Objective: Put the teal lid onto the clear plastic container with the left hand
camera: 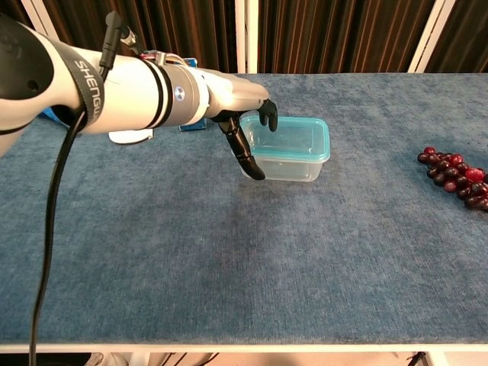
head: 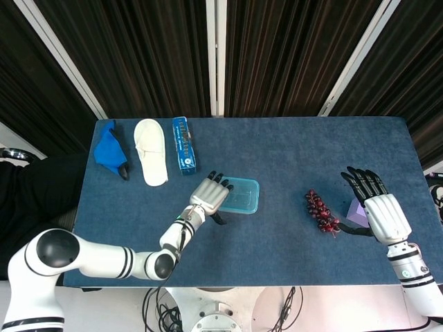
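Left hand (camera: 248,126) sits at the 9 o'clock edge of the clear plastic container (camera: 293,158), fingers spread, thumb hanging down, gripping nothing. Teal lid (head: 239,196) lies on the container, mid-table. Head view only: right hand (head: 379,209) at the table's 4 o'clock, fingers spread, a purple object (head: 357,211) just under it, contact unclear. Grapes (head: 321,211) show in both views, at 9 o'clock of that hand. Far left: blue box (head: 183,144), white slipper (head: 150,150), blue cloth (head: 109,148), clearest from the head.
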Motion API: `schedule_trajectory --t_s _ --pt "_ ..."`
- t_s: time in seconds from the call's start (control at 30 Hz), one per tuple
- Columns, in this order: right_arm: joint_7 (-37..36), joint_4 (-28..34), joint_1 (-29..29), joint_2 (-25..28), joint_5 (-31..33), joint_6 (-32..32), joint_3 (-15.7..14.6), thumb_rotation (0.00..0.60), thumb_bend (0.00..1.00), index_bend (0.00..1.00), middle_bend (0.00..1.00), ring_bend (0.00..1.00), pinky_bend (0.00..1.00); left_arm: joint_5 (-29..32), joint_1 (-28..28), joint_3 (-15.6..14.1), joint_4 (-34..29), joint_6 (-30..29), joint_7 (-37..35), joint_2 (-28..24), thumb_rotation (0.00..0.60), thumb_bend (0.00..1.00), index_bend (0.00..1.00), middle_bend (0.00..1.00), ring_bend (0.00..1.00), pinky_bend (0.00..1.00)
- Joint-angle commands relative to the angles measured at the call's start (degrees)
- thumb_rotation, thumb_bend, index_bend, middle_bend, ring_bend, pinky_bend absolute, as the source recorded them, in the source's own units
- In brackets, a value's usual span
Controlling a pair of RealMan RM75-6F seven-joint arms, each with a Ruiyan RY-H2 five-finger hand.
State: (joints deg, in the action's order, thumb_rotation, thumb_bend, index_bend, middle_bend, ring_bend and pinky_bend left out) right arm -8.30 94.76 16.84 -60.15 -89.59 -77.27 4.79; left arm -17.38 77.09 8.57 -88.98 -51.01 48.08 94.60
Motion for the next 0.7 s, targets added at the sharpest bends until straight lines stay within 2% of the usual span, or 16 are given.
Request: schedule_trajectory --t_s 0.03,0.37,0.53,0.7 --pt "0.0 0.0 -0.1 0.0 0.1 -0.1 0.0 0.6 0.0 0.0 0.0 0.0 0.0 -0.1 0.1 -0.1 -0.1 -0.4 0.0 0.0 0.401 0.0 0.21 0.15 0.0 0.0" --pt "-0.4 -0.2 -0.2 -0.1 0.0 -0.4 0.1 0.6 0.0 0.0 0.0 0.0 0.0 -8.4 -2.3 -0.6 -8.2 -5.2 -2.2 -4.9 0.401 0.0 0.22 0.16 0.0 0.0" --pt "-0.5 -0.3 -0.2 -0.2 0.0 -0.5 0.1 0.6 0.0 0.0 0.0 0.0 0.0 -12.7 -4.2 -3.4 -11.5 -6.0 -2.4 -6.7 0.401 0.0 0.25 0.17 0.0 0.0" --pt "-0.2 -0.1 -0.2 -0.3 0.2 -0.3 0.1 0.6 0.0 0.0 0.0 0.0 0.0 -14.0 -5.3 -5.4 -12.4 -6.0 -2.3 -6.5 0.397 0.0 0.27 0.17 0.0 0.0"
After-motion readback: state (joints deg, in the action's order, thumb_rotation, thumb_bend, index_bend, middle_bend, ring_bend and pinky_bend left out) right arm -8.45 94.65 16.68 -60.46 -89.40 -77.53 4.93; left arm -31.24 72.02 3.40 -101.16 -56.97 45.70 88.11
